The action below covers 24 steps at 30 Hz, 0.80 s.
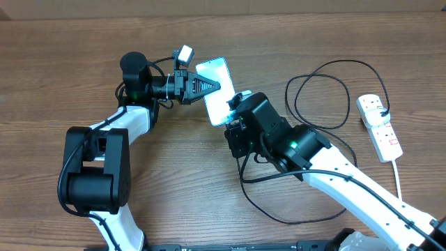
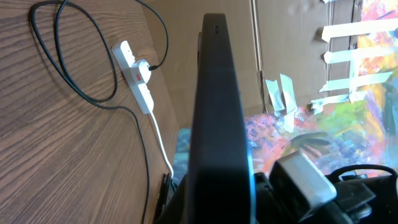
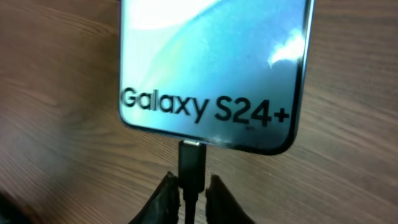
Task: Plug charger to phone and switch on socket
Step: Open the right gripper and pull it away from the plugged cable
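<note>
1 phone (image 1: pixel 217 89), mid-table twd the far edge, screen lit blue-teal w/ "Galaxy S24+" txt. Left wrist view shows it edge-on, dark rim up, tilted off the wood.

2 grippers, both on the job:
- Left gripper (image 1: pixel 208 87) reaches in from the left-edge side, fingers closed on the phone's left side.
- Right gripper (image 3: pixel 191 199) sits at the phone's bottom end, fingers (image 3: pixel 166 194) pinching the plug tip (image 3: pixel 191 163). The tip is upright and meets the phone's bottom edge at the port; can't tell if fully seated.

1 charger (image 1: pixel 322 94): thin black cable, 2 big loops btwn phone and right edge, more slack curving twd the near edge under the right arm. Its other end runs to the socket.

1 socket (image 1: pixel 380 125), white strip just inside the right edge, red mark on it, white cord (image 1: pixel 398 178) trailing twd the near-right corner. Table (image 1: pixel 63 49) is wood-grain.
</note>
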Available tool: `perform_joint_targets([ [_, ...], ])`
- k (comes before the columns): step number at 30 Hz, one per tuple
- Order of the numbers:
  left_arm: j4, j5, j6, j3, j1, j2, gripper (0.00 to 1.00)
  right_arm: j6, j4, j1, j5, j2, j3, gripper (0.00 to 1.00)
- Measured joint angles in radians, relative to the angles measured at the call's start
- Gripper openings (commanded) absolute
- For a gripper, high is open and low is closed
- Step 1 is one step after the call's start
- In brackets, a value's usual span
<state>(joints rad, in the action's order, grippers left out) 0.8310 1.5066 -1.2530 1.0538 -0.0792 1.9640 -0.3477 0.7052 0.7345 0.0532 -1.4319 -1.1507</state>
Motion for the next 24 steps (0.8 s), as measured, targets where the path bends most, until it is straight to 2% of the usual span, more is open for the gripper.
perform_joint_targets([
  [3, 0.0, -0.005, 0.005, 0.0, 0.0, 0.0, 0.04, -0.002, -0.003, 0.0, 0.001, -0.032, 0.0, 0.04],
  [24, 0.004, -0.034, 0.055, 0.008, -0.019, 0.0, 0.05, 0.012, -0.053, 0.001, -0.001, -0.048, 0.012, 0.04],
])
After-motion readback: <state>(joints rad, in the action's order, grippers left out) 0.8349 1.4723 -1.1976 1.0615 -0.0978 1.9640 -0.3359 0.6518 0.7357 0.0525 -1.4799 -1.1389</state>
